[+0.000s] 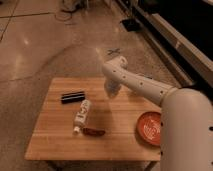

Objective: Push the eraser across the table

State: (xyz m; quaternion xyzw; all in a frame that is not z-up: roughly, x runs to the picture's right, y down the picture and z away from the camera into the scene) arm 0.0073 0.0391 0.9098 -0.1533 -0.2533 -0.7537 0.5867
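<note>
The eraser point(73, 96), a small flat black block with a pale stripe, lies on the far left part of the light wooden table point(115, 135). My white arm reaches in from the right. The gripper point(112, 89) hangs below the arm's bend over the far middle of the table, to the right of the eraser and apart from it.
A white tube-shaped bottle point(81, 114) lies just in front of the eraser. A dark red chili-like thing point(93, 132) lies in front of the bottle. An orange-red plate point(151, 128) sits at the table's right, partly behind my arm. Shiny floor surrounds the table.
</note>
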